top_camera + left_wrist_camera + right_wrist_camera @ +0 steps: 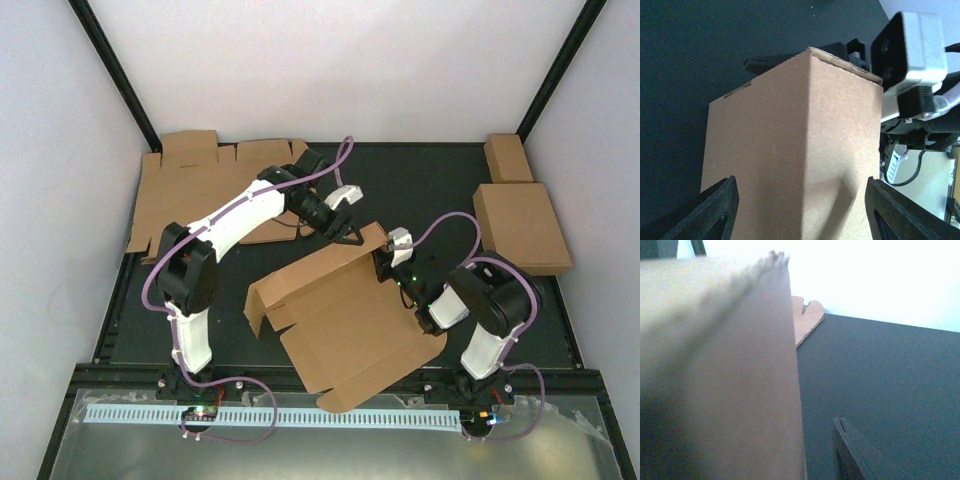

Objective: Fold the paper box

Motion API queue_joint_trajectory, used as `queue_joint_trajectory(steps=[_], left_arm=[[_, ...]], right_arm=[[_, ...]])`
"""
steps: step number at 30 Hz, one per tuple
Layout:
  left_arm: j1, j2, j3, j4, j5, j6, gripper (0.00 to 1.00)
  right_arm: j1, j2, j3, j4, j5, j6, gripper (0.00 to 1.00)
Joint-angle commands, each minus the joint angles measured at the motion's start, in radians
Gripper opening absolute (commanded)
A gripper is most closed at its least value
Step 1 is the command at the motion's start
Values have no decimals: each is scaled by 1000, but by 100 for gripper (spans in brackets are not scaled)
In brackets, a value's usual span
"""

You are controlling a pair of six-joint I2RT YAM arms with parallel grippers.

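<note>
The paper box (pixel 345 325) lies in the middle of the black mat as a brown die-cut sheet, its far flap (pixel 320 268) raised and creased. My left gripper (pixel 352 237) hangs open at that flap's far right corner. In the left wrist view the creased cardboard (pixel 790 150) fills the space between its wide-apart fingers (pixel 715 212). My right gripper (pixel 388 262) is at the same flap's right end. In the right wrist view the cardboard (pixel 720 380) hides one finger, and the other finger (pixel 855 455) stands apart from it over bare mat.
Flat cardboard sheets (pixel 190 190) are stacked at the back left. Two folded brown boxes (pixel 520 225) (pixel 508 157) sit at the back right. A metal ledge with a white strip (pixel 280 415) runs along the near edge. Black frame posts stand at the corners.
</note>
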Motion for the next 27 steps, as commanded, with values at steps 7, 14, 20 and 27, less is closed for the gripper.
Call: queue_joint_trajectory(steps=[7,14,20,27], left_arm=[[8,6,-1,3,11,8,72],[9,2,-7,2,4,9,71],[10,4,-4,7,7,7,71],[10,0,-4,3,8,8,71]], right_arm=[[5,-76,9,56,9,-36,7],[5,-70,22,12,16,-30,30],[7,-37,-28,73,19,-15,46],[7,48,-38,115,8,10,45]])
